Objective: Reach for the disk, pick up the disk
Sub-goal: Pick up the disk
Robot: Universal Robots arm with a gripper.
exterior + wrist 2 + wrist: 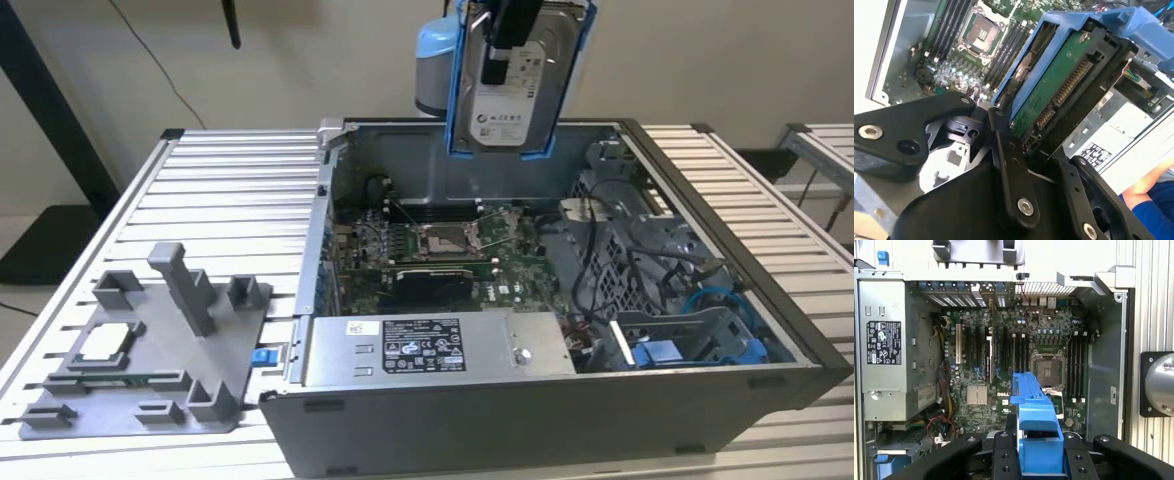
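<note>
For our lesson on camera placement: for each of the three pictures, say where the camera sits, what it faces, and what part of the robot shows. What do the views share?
Exterior view: off the arm, looking down at the open computer case; gripper holds the disk above it.
Second wrist view: on the arm, close beside the disk; black linkage shows.
First wrist view: on the arm, facing down at the motherboard.
Shared: disk, case.

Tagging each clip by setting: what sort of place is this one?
Probably a lab bench for robotic computer assembly or teardown. An opened desktop computer case lies on a slatted aluminium table, its motherboard exposed, and the claw holds the disk above it, near a grey parts fixture.
</note>
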